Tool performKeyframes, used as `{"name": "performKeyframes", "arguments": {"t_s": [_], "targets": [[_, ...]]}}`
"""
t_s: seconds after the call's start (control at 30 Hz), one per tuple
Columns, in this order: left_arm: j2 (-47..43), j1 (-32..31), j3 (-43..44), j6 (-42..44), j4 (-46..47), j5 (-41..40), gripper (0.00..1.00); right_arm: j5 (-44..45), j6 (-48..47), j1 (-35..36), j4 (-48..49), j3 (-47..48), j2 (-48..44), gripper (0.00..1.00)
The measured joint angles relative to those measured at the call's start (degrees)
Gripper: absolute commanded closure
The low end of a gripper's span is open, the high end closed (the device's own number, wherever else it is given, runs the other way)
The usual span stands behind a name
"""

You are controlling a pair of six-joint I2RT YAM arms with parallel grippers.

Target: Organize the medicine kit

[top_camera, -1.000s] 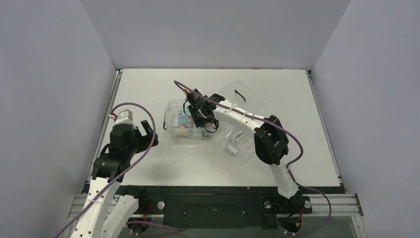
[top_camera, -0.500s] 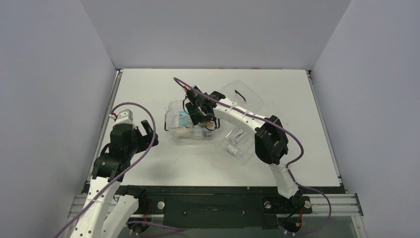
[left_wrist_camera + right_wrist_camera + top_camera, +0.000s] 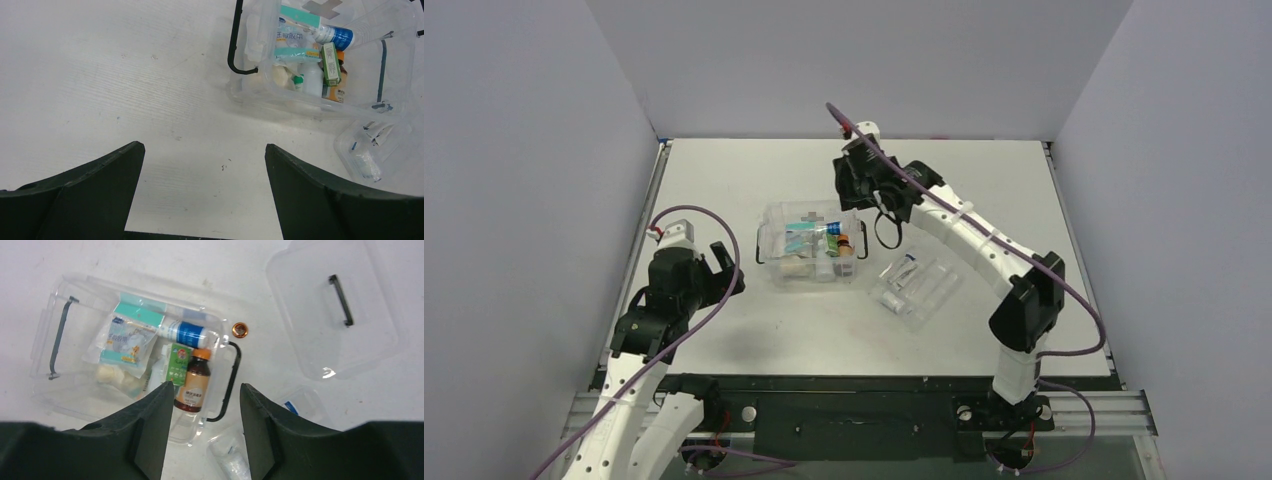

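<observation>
The medicine kit [image 3: 776,240] is a clear box with black side clips at the table's middle. It holds a brown bottle [image 3: 192,385], a green box [image 3: 178,365], a blue-and-white tube [image 3: 186,332], a teal packet [image 3: 127,340] and white rolls. It also shows in the left wrist view [image 3: 265,30] and the right wrist view [image 3: 85,282]. My right gripper [image 3: 861,195] hangs high above the kit's right end, open and empty [image 3: 206,387]. My left gripper [image 3: 724,270] is open and empty over bare table left of the kit [image 3: 205,150].
The flat clear lid [image 3: 360,340] with a black handle [image 3: 341,300] lies behind and right of the kit. A shallow clear tray [image 3: 916,288] with small packets lies at the kit's right front. A small copper ring [image 3: 240,330] sits on the table by the kit's right clip.
My right gripper has risen out of the kit and moved back and to the right, open and empty. The bottle now shows in the kit. The left arm has not moved.
</observation>
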Motion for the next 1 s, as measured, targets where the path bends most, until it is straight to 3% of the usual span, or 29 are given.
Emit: {"name": "performKeyframes", "arguments": {"t_s": [0.23,0.53,1.0], "targets": [[0.4,0.0,0.0,0.0,0.0,0.0,0.1,1.5,2.5,-7.1,5.0,-9.3,-9.6,0.52],[0.7,0.0,0.0,0.0,0.0,0.0,0.1,2.1,4.5,-10.6,7.4,-17.3,-10.1,0.55],[1.1,0.3,0.0,0.0,0.0,0.0,0.1,0.6,7.4,-11.7,12.0,-18.6,1.2,0.58]]}}
